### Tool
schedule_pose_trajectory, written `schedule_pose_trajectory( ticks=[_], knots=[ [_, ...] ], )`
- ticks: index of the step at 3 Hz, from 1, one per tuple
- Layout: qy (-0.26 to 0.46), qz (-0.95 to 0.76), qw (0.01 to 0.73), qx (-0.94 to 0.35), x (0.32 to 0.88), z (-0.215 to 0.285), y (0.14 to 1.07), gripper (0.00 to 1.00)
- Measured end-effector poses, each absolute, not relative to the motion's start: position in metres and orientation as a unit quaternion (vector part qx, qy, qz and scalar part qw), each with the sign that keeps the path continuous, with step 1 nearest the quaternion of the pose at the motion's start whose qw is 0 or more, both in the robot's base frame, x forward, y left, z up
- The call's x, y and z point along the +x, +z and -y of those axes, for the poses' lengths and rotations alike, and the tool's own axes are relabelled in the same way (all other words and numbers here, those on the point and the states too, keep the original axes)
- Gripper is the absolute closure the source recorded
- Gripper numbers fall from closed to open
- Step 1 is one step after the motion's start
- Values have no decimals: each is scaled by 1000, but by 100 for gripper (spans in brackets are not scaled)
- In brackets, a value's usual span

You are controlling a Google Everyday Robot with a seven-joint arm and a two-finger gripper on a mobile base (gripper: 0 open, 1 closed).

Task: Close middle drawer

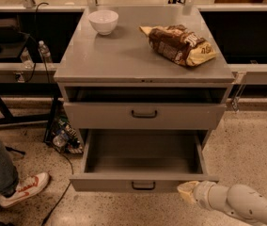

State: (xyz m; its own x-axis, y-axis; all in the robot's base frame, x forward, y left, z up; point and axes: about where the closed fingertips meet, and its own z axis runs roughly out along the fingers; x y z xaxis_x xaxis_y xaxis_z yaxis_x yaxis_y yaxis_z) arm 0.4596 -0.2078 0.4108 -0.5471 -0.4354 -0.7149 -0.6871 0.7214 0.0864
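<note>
The middle drawer (105, 182) is the wide grey drawer pulled far out of the grey cabinet (143, 65). Its long tray is bare and its low front panel has a small dark bar handle (143, 185). My gripper (187, 192) is at the bottom right, with its cream tip against the right end of that front panel. The white arm (241, 205) trails off to the lower right. Above, a drawer with a taller front panel (100, 116) stands slightly out.
A white bowl (103, 21) and a brown snack bag (178, 44) lie on the cabinet top. A person's leg and red-white shoe (23, 189) are at the lower left. Cables and bottles (63, 138) lie left of the cabinet. Speckled floor (251, 145) is on the right.
</note>
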Motion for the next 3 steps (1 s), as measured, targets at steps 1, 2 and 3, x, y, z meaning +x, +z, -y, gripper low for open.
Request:
schedule_pose_trajectory(
  ticks=[1,2,3],
  knots=[
    [181,-861,347,-326,460,208,411,100],
    [161,-854,379,-319,480,211,402,100],
    [158,-852,385,-317,485,211,401,100]
  ],
)
